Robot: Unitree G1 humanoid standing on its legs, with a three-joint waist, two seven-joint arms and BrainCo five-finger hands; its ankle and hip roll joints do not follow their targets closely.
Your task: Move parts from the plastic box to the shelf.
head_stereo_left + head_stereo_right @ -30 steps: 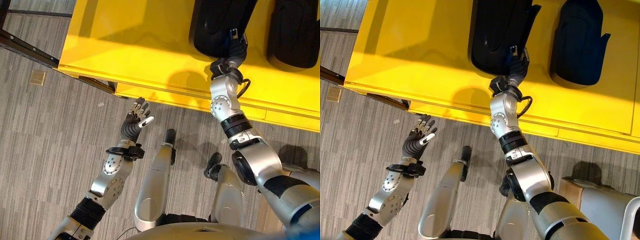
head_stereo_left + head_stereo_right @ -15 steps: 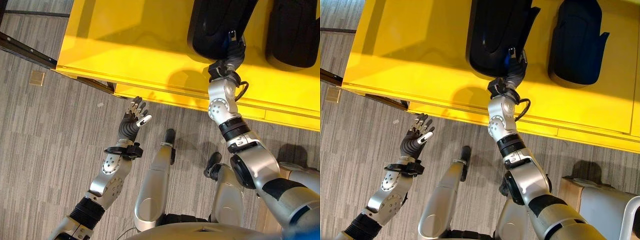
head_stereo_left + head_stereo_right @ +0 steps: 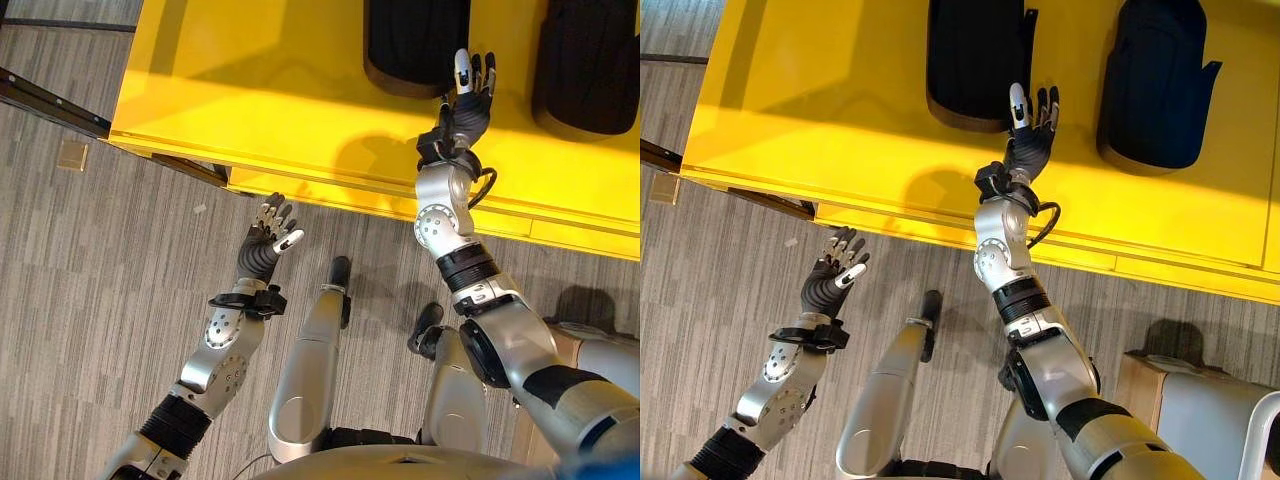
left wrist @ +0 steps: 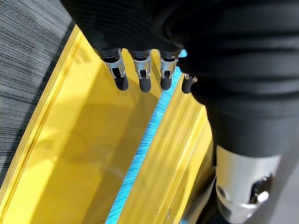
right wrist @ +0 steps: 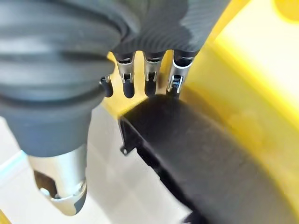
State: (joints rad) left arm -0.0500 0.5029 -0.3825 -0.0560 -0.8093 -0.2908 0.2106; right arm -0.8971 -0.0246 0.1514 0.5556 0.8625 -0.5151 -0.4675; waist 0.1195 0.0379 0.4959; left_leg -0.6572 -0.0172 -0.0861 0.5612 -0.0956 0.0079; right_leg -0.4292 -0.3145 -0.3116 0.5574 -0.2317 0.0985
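Your right hand (image 3: 1028, 130) is spread open and empty beside the black part (image 3: 970, 60) on the yellow shelf (image 3: 820, 90); your left hand (image 3: 832, 280) hangs open too.

Grey wood-grain plank floor (image 3: 90, 270) fills the lower and left of my view. A dark rail (image 3: 50, 95) crosses the upper left corner diagonally. A small tan square (image 3: 73, 154) lies on the floor there, under even, bright light.

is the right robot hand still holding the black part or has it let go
Let go. The right robot hand is open, fingers straight, beside the black part, which lies on the yellow shelf.
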